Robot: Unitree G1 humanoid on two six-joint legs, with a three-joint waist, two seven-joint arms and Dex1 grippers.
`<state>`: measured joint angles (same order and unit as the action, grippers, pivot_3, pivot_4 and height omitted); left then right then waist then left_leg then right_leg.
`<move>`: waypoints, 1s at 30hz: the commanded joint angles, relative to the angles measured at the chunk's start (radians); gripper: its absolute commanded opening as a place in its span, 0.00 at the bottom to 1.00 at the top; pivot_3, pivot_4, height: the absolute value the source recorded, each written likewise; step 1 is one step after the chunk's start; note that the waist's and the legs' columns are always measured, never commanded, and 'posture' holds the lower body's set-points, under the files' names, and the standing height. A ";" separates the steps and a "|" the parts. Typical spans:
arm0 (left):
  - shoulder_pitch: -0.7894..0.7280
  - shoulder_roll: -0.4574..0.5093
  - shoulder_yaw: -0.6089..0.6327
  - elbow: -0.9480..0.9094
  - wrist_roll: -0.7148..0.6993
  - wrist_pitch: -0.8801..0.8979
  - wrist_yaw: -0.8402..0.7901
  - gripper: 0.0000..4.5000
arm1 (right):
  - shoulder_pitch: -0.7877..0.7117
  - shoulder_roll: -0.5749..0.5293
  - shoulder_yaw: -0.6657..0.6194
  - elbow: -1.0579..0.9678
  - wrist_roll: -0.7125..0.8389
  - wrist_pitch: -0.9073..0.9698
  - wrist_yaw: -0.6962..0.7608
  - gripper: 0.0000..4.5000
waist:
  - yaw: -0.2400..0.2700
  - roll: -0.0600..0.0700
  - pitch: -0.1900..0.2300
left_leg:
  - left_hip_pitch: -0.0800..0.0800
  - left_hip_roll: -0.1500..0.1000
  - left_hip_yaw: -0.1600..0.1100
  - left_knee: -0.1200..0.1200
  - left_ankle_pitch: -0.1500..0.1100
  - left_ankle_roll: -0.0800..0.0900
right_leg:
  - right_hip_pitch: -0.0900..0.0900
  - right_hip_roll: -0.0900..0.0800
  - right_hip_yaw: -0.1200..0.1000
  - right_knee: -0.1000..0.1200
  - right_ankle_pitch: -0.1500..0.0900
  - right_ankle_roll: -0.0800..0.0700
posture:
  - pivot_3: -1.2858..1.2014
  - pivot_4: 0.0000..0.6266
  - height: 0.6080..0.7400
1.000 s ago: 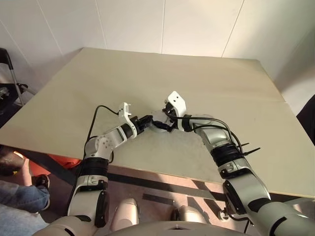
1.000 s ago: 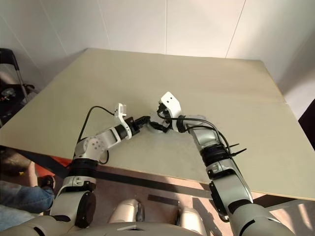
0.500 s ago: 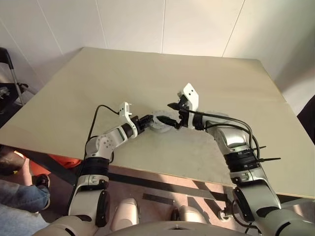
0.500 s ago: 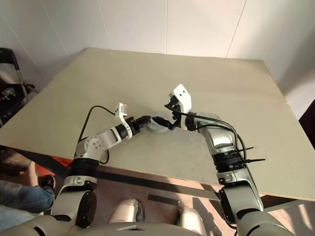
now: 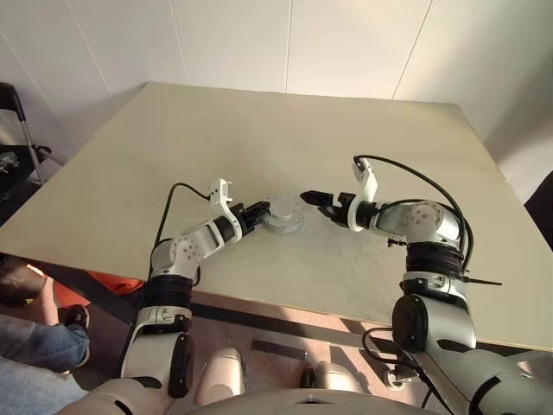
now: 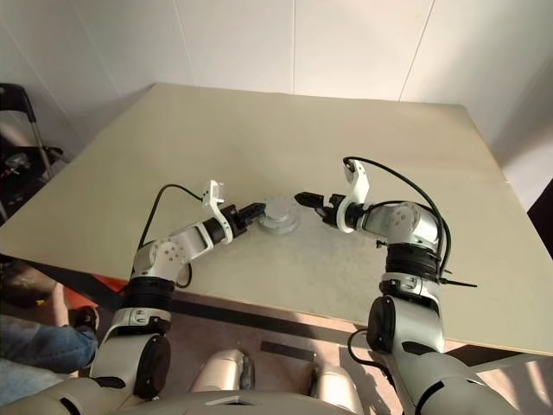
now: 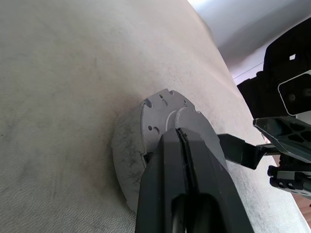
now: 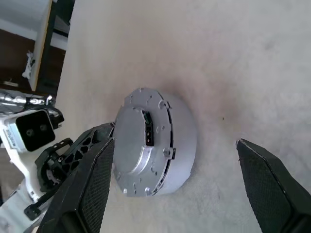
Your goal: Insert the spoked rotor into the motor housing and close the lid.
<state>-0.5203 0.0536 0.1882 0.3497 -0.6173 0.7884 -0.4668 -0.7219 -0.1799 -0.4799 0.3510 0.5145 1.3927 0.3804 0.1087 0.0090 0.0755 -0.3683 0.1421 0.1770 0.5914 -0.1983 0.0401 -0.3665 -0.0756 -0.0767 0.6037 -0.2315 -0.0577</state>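
Head view: the motor housing (image 5: pixel 282 216) sits on the table (image 5: pixel 259 138) with the lid (image 8: pixel 138 145) on top. The left claw (image 5: pixel 257 210) is pinched shut against its left side. The right claw (image 5: pixel 313 198), spread wide and empty, hangs just right of it.

Left wrist view: shut fingers (image 7: pixel 187 170) lie over the housing.

Right wrist view: open fingers (image 8: pixel 265 182) frame the housing.

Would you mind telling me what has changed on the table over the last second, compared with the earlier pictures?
The right gripper has drawn back from the round silver-grey motor assembly with its flat grey lid towards the robot's right and rolled over; its jaws stand open and empty, clear of the assembly. The left gripper has stayed put, jaws shut, against the assembly's left edge. The assembly rests in the same spot on the beige table.
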 commanded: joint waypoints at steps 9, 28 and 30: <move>0.002 -0.008 -0.020 0.019 0.026 0.003 0.000 0.00 | 0.035 0.111 -0.012 -0.059 0.028 0.041 -0.094 1.00 | 0.014 0.000 -0.001 | 0.006 -0.001 0.000 -0.014 0.006 -0.010 | -0.001 0.000 0.000 -0.002 -0.004 0.007 | 0.52 0.00 1.00; -0.010 -0.009 -0.008 0.030 0.041 -0.012 0.001 0.00 | -0.053 0.224 0.039 0.105 0.076 -0.076 -0.056 1.00 | -0.016 -0.003 -0.003 | 0.019 -0.001 0.001 -0.031 0.011 -0.018 | 0.006 0.001 -0.001 -0.012 -0.004 0.006 | 0.52 0.00 1.00; -0.010 -0.010 -0.006 0.031 0.042 -0.012 0.001 0.00 | -0.060 0.228 0.038 0.110 0.080 -0.079 -0.052 1.00 | -0.016 -0.003 -0.003 | 0.019 -0.001 0.001 -0.031 0.011 -0.018 | 0.005 0.002 -0.001 -0.012 -0.004 0.005 | 0.52 0.00 1.00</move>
<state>-0.5285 0.0612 0.2120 0.3617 -0.5842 0.7589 -0.4668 -0.7426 -0.0127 -0.4890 0.4405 0.5491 1.3078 0.3022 0.0929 0.0064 0.0729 -0.3491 0.1409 0.1776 0.5601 -0.1872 0.0220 -0.3612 -0.0740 -0.0776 0.5918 -0.2355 -0.0524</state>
